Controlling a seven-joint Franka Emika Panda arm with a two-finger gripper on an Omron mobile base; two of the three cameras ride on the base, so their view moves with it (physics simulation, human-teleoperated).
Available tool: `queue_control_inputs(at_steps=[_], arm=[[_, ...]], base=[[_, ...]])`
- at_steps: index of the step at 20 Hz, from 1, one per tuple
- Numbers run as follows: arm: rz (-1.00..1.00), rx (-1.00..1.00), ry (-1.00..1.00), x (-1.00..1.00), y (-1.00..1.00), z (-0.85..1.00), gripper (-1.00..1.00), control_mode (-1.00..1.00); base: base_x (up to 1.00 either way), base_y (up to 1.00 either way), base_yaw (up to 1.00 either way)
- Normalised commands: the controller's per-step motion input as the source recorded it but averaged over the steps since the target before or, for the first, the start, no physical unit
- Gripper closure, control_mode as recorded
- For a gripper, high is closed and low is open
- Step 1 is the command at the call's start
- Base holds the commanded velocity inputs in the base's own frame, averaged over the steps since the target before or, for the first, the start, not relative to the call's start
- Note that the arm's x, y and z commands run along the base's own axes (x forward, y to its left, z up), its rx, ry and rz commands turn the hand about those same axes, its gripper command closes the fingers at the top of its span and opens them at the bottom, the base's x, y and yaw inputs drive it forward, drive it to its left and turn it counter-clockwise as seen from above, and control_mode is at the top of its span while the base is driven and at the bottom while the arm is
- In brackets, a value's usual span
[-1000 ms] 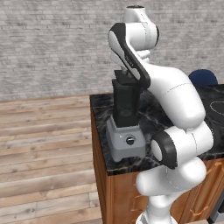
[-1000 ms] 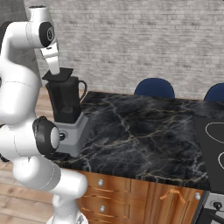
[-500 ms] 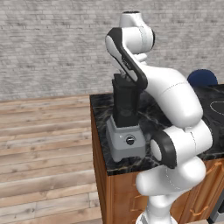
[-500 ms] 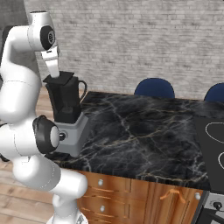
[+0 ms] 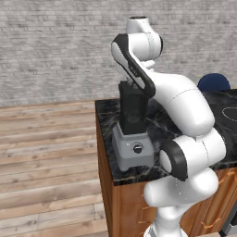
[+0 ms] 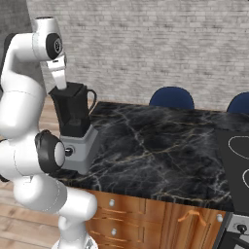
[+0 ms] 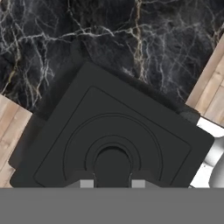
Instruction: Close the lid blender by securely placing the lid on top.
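The lid (image 7: 113,131) is a flat black square slab with raised rings and a round centre knob. My gripper (image 7: 112,183) is shut on that knob, a fingertip (image 7: 86,184) on each side. The blender (image 6: 73,116) stands at the counter's left end, a tall black jar with a handle on a light grey base with one round knob (image 5: 137,148). My gripper (image 6: 62,87) points straight down at the jar's top, with the lid level at the jar's rim. In the hand view the lid covers the jar, and part of my white arm (image 7: 213,142) shows past it.
The black marble counter (image 6: 155,146) stretches right of the blender to a cooktop (image 6: 236,155). Two blue chairs (image 6: 171,97) stand behind it. Wood floor (image 5: 46,157) lies to the left, past the counter edge. Wooden drawers (image 6: 131,219) are below.
The hand has come down a little with the lid, closer onto the jar's top. The blender has not moved.
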Motion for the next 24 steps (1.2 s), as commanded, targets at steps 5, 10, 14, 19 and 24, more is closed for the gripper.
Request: queue_control_inputs(at_steps=[5, 10, 14, 19, 24], arm=[[0.00, 0.00, 0.00, 0.21, -0.02, 0.00, 1.00, -1.00], [0.00, 0.00, 0.00, 0.26, 0.00, 0.00, 1.00, -1.00], [0.00, 0.00, 0.00, 0.22, 0.00, 0.00, 1.00, -1.00], [0.00, 0.00, 0.00, 0.07, 0.00, -0.07, 1.00, -1.00], [0.00, 0.00, 0.01, 0.00, 0.00, -0.20, 1.00, -1.00]], base=[[0.00, 0.00, 0.00], [0.00, 0.00, 0.00], [0.00, 0.00, 0.00], [0.00, 0.00, 0.00], [0.00, 0.00, 0.00]])
